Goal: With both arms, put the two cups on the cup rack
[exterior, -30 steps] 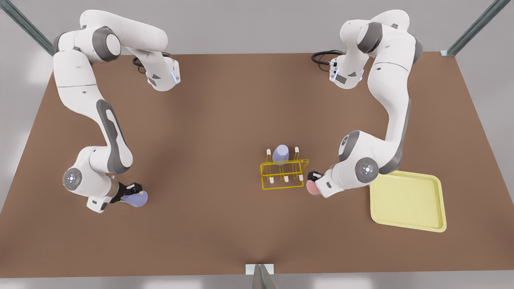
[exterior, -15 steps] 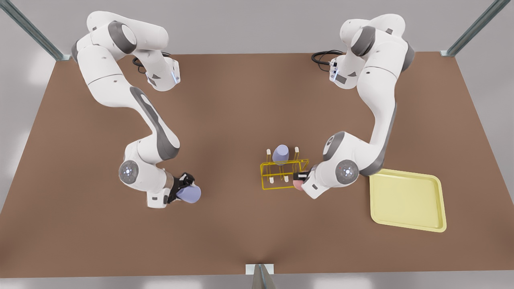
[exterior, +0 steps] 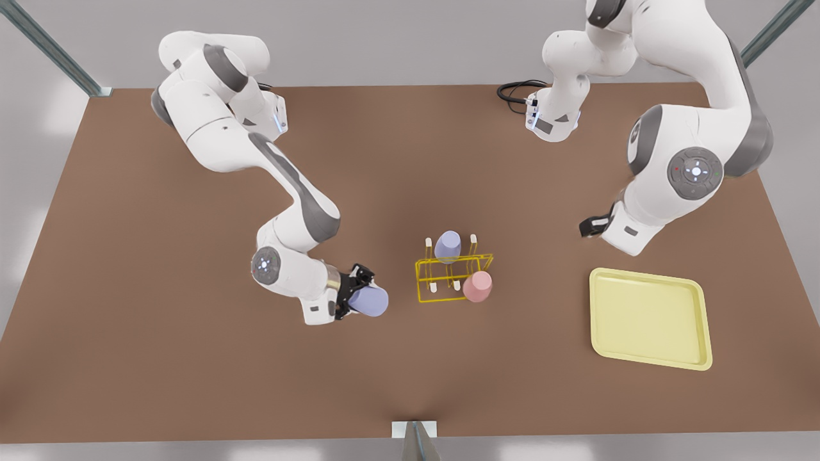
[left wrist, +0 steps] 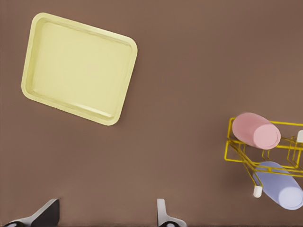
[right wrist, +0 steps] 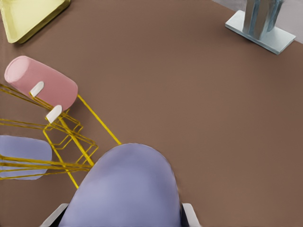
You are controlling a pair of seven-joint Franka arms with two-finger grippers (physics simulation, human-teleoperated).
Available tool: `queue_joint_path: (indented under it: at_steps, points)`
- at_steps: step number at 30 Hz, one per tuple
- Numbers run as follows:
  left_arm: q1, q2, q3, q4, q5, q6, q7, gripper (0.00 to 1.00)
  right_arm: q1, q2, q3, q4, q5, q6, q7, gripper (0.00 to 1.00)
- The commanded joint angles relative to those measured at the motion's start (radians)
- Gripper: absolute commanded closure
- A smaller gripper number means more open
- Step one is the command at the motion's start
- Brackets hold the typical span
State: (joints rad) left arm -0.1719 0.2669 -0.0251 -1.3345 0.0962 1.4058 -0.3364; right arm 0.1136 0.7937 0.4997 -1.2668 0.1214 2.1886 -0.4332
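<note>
Lavender cup (exterior: pixel 369 300) in right tool (exterior: pixel 354 289) beside rack (exterior: pixel 451 276); left tool (exterior: pixel 593 226) wide, above bare table (exterior: pixel 192 358).

Smooth matt brown table (exterior: pixel 192 384), without grain. Thin glossy yellow wire for the cup rack (exterior: pixel 428 279), with smooth white peg tips (left wrist: pixel 257 191). Pink cup (exterior: pixel 477 286), held lavender cup (exterior: pixel 371 301) and racked lavender cup (exterior: pixel 448 246): plain, smooth, matt, plastic-looking. Pale yellow tray (exterior: pixel 647 317): smooth, faintly shiny. Matt black on left gripper (exterior: pixel 589 226) and right gripper (exterior: pixel 359 289); smooth white shells with grey joints on the arms (exterior: pixel 211 128).
</note>
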Motion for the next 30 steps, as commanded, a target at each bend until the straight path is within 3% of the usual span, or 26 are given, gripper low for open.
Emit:
queue_joint_path:
  at_steps: [1,30]
  points:
    - [0.028,-0.005,0.01,-0.008,-0.006,-0.05,0.441,0.0,0.02,0.015,0.0,0.02,0.029,0.01,0.001,0.13]
    - [0.054,-0.003,0.005,-0.009,-0.01,-0.111,0.45,0.0,0.189,0.131,0.014,0.118,0.057,0.105,-0.001,0.13]
